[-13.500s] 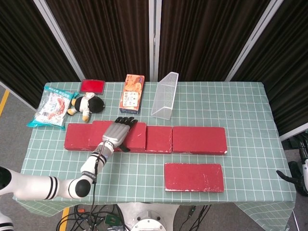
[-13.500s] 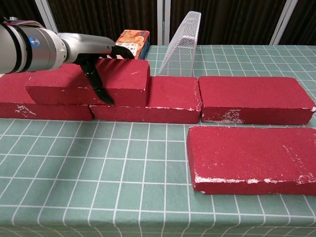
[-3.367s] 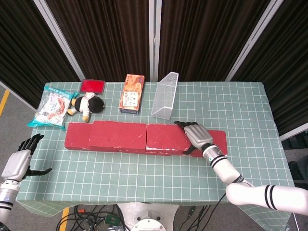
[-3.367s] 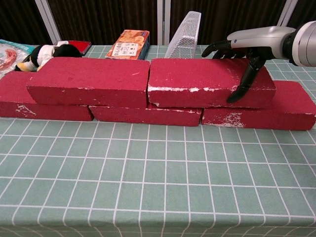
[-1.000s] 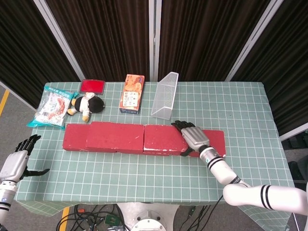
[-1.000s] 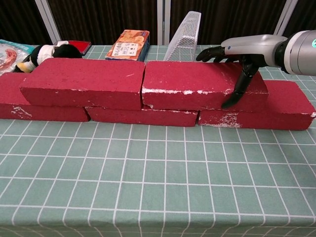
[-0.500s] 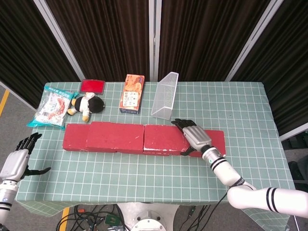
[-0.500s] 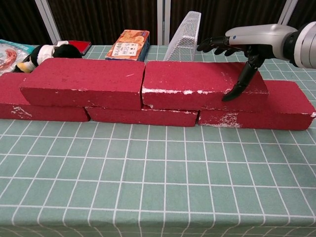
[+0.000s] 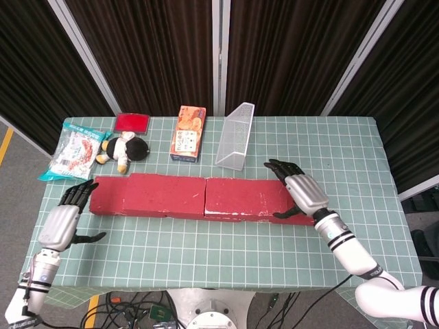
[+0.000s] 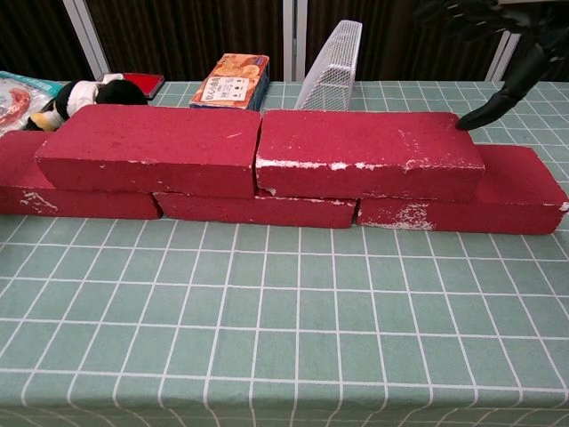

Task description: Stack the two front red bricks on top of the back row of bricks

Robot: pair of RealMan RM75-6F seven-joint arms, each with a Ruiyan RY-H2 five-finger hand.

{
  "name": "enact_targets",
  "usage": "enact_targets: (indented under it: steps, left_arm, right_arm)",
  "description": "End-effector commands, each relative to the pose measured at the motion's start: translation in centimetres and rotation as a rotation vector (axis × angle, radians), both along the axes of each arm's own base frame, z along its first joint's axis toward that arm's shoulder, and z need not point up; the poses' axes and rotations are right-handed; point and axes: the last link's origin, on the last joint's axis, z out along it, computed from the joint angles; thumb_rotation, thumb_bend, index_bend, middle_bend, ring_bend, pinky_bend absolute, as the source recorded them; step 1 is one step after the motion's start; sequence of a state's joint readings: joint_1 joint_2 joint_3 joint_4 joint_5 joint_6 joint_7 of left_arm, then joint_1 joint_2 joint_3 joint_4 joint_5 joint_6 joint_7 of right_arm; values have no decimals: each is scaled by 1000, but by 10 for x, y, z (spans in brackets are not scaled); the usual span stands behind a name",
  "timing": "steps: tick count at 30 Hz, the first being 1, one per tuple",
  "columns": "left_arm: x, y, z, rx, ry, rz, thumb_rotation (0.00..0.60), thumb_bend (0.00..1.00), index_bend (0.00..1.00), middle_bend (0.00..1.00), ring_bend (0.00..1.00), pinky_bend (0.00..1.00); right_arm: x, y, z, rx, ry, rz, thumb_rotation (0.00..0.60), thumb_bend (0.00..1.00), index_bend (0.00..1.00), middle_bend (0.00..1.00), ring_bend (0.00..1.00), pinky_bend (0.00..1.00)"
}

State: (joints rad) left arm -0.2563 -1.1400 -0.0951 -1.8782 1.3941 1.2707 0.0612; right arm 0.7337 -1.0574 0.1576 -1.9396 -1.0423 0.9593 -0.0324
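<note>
Your two upper red bricks (image 10: 258,149) are lying end to end, pointing 9 to 3 o'clock; your right hand (image 9: 302,193) and left hand (image 9: 63,221) are hovering spread, holding nothing.

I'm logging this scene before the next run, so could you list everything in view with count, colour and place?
top bricks: two, red, end to end on the back row
back row bricks: three, red, mid-table
wire basket: one, clear-white, behind the bricks
snack box: one, orange, left of the basket
plush toy: one, black and white, back left
snack bag: one, teal, far left
flat tin: one, red, back left
table: one, green grid cloth
left hand: open, at the left table edge
right hand: open, above the bricks' right end
</note>
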Motion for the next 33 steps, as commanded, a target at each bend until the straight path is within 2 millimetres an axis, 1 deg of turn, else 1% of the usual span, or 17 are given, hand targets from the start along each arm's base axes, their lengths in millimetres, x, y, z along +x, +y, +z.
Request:
enact_targets:
  steps: [1, 6, 10, 14, 21, 27, 33]
  left_arm:
    - [44, 9, -27, -38, -14, -89, 600, 19, 0, 0, 0, 0]
    - [82, 18, -55, -78, -14, -150, 600, 17, 0, 0, 0, 0]
    - [102, 26, -75, -111, -6, -174, 600, 16, 0, 0, 0, 0]
    - [115, 32, -94, -139, -3, -181, 600, 16, 0, 0, 0, 0]
    - [127, 39, -109, -129, -3, -186, 600, 15, 0, 0, 0, 0]
    - [141, 45, -117, -85, 3, -216, 600, 12, 0, 0, 0, 0]
    - [150, 52, -129, -64, 13, -236, 600, 12, 0, 0, 0, 0]
  right_arm:
    - [-21, 3, 28, -75, -38, -38, 600, 0, 0, 0, 0, 0]
    - [-55, 7, 57, -140, -71, -99, 600, 0, 0, 0, 0, 0]
    - [-79, 9, 74, -177, -92, -136, 600, 0, 0, 0, 0, 0]
    - [-97, 10, 82, -189, -109, -164, 600, 0, 0, 0, 0, 0]
    - [-113, 9, 82, -182, -122, -188, 600, 0, 0, 0, 0, 0]
    - [-118, 7, 78, -171, -131, -197, 600, 0, 0, 0, 0, 0]
    - [-122, 6, 79, -173, -141, -208, 600, 0, 0, 0, 0, 0]
